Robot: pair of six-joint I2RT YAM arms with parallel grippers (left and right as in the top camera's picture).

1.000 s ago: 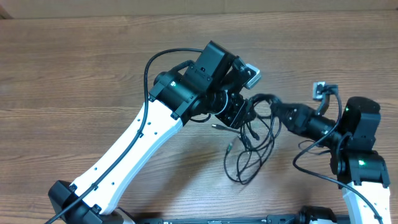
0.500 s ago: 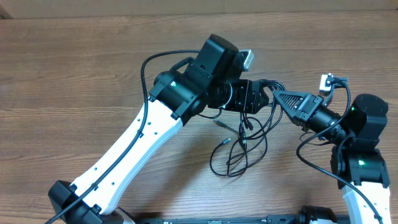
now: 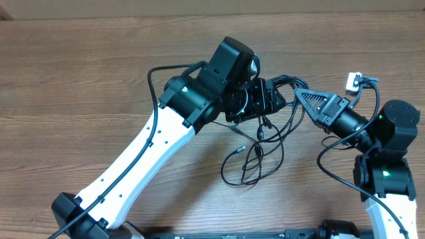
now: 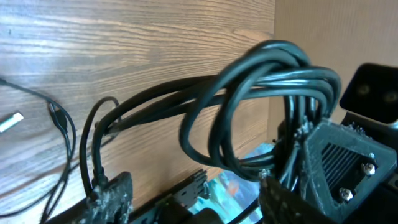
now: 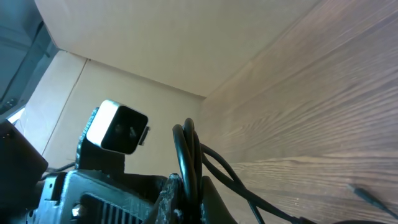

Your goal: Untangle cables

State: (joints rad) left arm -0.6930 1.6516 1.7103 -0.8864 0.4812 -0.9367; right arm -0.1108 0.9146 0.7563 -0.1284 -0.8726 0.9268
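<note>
Right tool [image 3: 300, 95]: is closed fully on the cables [image 4: 292, 78], pinching the bundle at its tips.
Left tool [image 3: 277, 99]: is standing with jaws apart just beside the right tool, straddling the bundle.
Cables: are trailing in loose loops from the right tool onto the bench [image 3: 80, 79].

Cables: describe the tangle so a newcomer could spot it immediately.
On the wooden table, look between the left gripper and right gripper. The cables bunch there and trail onto the table in loose loops: black cords thinner than the arms' fixed wires.
</note>
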